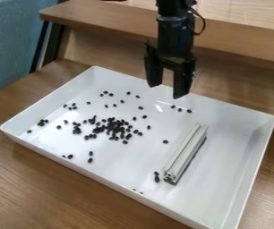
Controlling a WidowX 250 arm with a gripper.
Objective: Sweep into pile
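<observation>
Hanging by the tray's far edge: gripper, jaws spread. Bar lies between bean cluster and right edge, room both sides.

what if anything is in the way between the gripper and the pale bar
Nothing visible stands between the gripper and the pale bar; the few black pieces by the far wall of the tray lie low.

One white tray; one long bar; one brown counter; lots of little black beans, too many to count.
</observation>
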